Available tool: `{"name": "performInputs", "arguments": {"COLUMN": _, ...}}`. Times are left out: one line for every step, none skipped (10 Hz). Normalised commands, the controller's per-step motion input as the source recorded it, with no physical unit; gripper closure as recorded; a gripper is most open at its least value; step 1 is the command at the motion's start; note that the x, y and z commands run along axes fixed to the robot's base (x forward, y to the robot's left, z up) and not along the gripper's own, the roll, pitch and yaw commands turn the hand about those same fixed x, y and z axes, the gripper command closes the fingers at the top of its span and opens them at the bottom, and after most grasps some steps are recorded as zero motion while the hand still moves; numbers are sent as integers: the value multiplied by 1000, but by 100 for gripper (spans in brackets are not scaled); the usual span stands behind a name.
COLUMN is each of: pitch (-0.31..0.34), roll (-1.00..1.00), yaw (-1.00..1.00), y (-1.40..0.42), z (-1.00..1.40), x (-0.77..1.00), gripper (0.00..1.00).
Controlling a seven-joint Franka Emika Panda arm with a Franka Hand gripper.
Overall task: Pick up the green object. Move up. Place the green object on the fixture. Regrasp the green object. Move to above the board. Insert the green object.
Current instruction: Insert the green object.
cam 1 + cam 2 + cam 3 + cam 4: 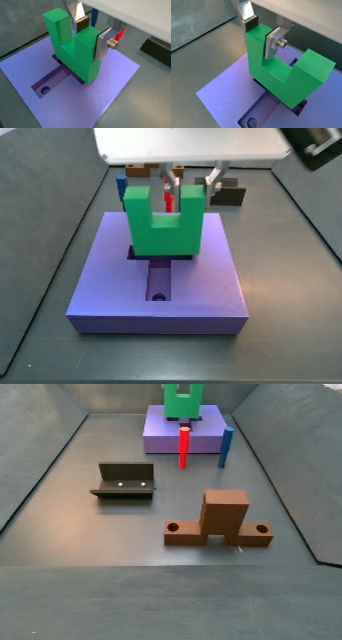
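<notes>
- the green piece (pixel 77 50) is held upright just above the purple board (pixel 100 92), prongs up and bar down, its lower end still above the cross-shaped recess (pixel 158 280) in the board's top; also seen in the other views (pixel 281 70) (pixel 163 220) (pixel 182 401).
- the gripper (pixel 91 34) comes down from above and its jaws are closed on one prong of the green piece, a silver finger with a dark pad (pixel 275 42) pressed flat against each side of that prong; the second prong stands free.
- in a side view the gripper (pixel 189 178) hangs over the middle of the board, partly hidden behind the green piece.
- the board (pixel 201 434) lies at the far edge of the tabletop (pixel 80 514), about midway along it; a round hole (pixel 158 295) shows at the end of one open arm of the recess.
- a red peg (pixel 185 444) stands just in front of the board's near face and a blue peg (pixel 226 446) stands at the board's corner just beside it.
- the dark fixture (pixel 124 481) sits well apart from the board, toward the middle of the tabletop.
- a brown T-shaped stand (pixel 222 520) sits nearer the front edge, beside the fixture but not touching it.
</notes>
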Motion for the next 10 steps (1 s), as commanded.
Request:
{"name": "performInputs", "arguments": {"pitch": -130, "roll": -84, "yaw": 0, "y": 0, "z": -243, "x": -146, "gripper": 100}}
{"name": "performInputs", "arguments": {"pitch": -127, "roll": -67, "yaw": 0, "y": 0, "z": -234, "x": -157, "gripper": 100}}
{"name": "performInputs", "arguments": {"pitch": -94, "roll": -10, "yaw": 0, "y": 0, "z": -194, "x": -146, "gripper": 100}}
{"name": "performInputs", "arguments": {"pitch": -86, "roll": 6, "yaw": 0, "y": 43, "z": -103, "x": -309, "gripper": 100}}
{"name": "performInputs", "arguments": {"pitch": -84, "roll": 37, "yaw": -17, "y": 57, "z": -37, "x": -417, "gripper": 100}}
{"name": "performInputs", "arguments": {"pitch": -96, "roll": 39, "yaw": -6, "y": 51, "z": 0, "x": -429, "gripper": 100}}
{"name": "performInputs", "arguments": {"pitch": -76, "roll": 0, "yaw": 0, "y": 0, "z": -23, "x": -234, "gripper": 100}}
{"name": "performInputs", "arguments": {"pitch": -70, "roll": 0, "yaw": 0, "y": 0, "z": -106, "x": -60, "gripper": 100}}
{"name": "performInputs", "arguments": {"pitch": -46, "roll": 57, "yaw": 77, "y": -57, "z": -257, "x": 0, "gripper": 100}}
{"name": "performInputs", "arguments": {"pitch": 0, "roll": 171, "yaw": 77, "y": -143, "z": -346, "x": 0, "gripper": 100}}
